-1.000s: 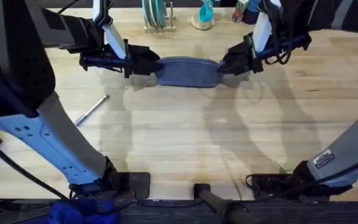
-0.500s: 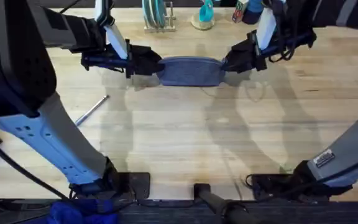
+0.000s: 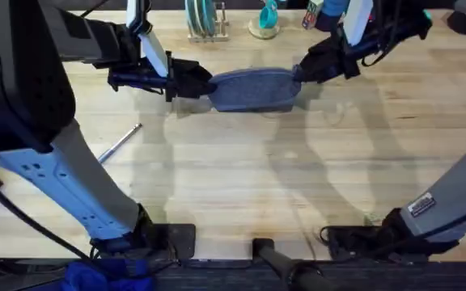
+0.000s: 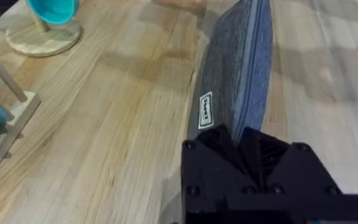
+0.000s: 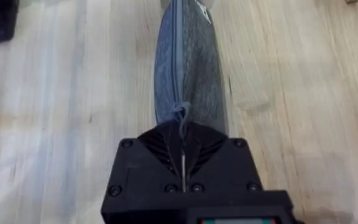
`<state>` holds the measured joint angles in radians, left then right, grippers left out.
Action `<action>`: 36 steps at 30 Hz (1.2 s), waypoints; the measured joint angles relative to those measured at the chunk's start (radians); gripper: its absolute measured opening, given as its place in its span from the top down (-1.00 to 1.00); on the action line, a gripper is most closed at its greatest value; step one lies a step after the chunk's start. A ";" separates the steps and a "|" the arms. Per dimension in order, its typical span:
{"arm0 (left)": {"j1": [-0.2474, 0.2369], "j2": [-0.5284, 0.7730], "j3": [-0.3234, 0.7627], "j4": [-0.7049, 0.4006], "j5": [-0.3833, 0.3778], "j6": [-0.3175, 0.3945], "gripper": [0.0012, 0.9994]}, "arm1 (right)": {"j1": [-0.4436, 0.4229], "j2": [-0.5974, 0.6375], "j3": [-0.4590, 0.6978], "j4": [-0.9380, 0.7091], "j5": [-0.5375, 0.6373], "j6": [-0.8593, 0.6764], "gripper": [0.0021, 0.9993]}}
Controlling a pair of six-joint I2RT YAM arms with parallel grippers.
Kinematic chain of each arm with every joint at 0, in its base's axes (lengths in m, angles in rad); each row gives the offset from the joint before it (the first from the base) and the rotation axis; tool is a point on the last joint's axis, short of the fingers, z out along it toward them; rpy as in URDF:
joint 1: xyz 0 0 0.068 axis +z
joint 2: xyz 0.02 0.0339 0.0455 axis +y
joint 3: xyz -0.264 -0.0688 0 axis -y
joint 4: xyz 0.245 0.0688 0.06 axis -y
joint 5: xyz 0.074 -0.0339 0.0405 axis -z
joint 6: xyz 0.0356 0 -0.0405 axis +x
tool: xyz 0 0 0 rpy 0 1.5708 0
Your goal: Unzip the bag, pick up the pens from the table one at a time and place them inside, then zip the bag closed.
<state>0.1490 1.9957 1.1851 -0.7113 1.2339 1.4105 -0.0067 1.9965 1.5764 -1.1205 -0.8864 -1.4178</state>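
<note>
Now, far left, a pen (image 3: 120, 142) lies on the surface (image 3: 241, 178). Left gripper (image 3: 191, 80) clamps the bag (image 3: 253, 89)'s end; right gripper (image 3: 307, 69) pinches the other, probably the zipper pull. Bag hangs between them; a weak pinch could slip.

A light wooden plank tabletop (image 3: 241, 178) with visible grain fills the scene, crossed by soft grey shadows. At twelve o'clock along its far edge stands a wooden rack (image 3: 206, 32) holding teal plates, and just to its right a round wooden stand (image 4: 42, 38) carrying a teal cup (image 4: 53, 9).
</note>
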 joint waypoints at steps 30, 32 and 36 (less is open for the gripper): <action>0.006 0.000 0.000 -0.003 0.000 0.000 0.92 | 0.006 0.000 0.115 -0.096 0.006 0.019 -0.74; 0.006 0.000 0.000 -0.002 0.000 0.000 0.92 | 0.006 -0.001 0.116 -0.095 0.005 0.019 -0.97; 0.006 0.000 0.000 -0.003 0.000 0.000 0.92 | 0.006 0.000 0.116 -0.095 0.003 0.019 -0.99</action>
<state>0.1547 1.9957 1.1851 -0.7138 1.2343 1.4105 -0.0010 1.9961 1.6928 -1.2160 -0.8833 -1.3983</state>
